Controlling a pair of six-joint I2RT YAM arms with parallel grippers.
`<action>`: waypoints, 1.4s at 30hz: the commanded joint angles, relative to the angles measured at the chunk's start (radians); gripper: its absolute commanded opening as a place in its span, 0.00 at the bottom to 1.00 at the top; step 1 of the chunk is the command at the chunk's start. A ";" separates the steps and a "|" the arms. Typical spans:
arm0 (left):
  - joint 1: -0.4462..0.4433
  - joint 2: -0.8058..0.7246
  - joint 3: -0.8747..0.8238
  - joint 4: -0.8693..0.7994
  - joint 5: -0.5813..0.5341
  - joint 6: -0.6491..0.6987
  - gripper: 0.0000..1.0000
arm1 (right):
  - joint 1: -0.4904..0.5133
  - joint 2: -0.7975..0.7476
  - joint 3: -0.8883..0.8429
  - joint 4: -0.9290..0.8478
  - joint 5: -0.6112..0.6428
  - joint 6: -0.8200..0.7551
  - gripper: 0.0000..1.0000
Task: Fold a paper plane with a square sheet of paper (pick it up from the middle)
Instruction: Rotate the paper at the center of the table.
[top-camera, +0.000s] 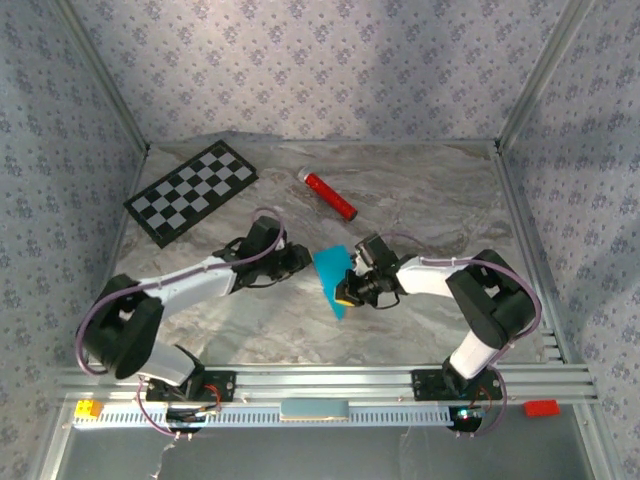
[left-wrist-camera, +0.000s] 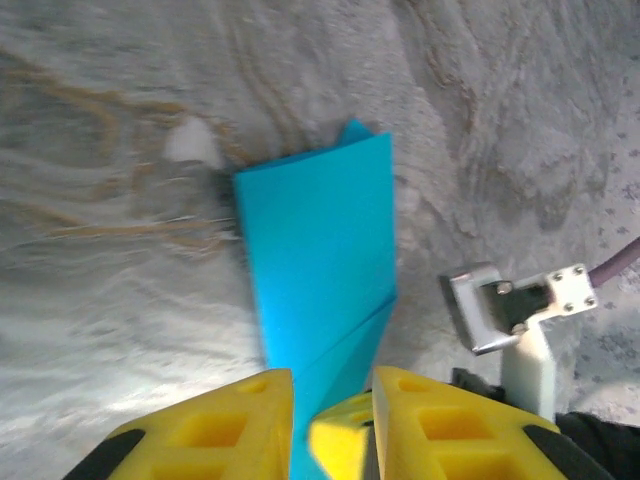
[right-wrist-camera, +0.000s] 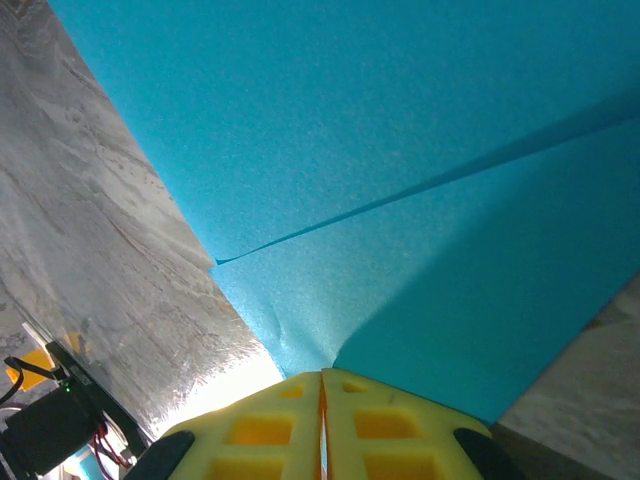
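Right pincer (right-wrist-camera: 322, 378) clamps the half-folded paper (top-camera: 331, 272) near the surface (top-camera: 430, 210) centre, likely anchoring it so the left pincer (left-wrist-camera: 333, 378), jaws apart above and beside its far left corner, can crease.

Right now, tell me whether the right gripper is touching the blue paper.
Touching. The right wrist view shows the right gripper shut, with the edge of the blue paper running straight into its closed fingertips.

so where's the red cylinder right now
In the top view, the red cylinder lies toward the far middle of the grey marble table, right of the black-and-white checkerboard and beyond the folded cyan-blue paper.
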 joint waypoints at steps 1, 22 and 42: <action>-0.027 0.082 0.067 0.059 0.061 0.010 0.23 | 0.018 0.016 -0.037 0.015 0.037 0.090 0.10; -0.059 0.372 0.095 0.078 0.063 -0.042 0.07 | 0.044 -0.107 -0.099 0.101 0.083 0.205 0.15; -0.135 0.367 0.124 0.027 0.101 0.079 0.04 | -0.238 -0.241 -0.163 -0.028 -0.003 0.079 0.38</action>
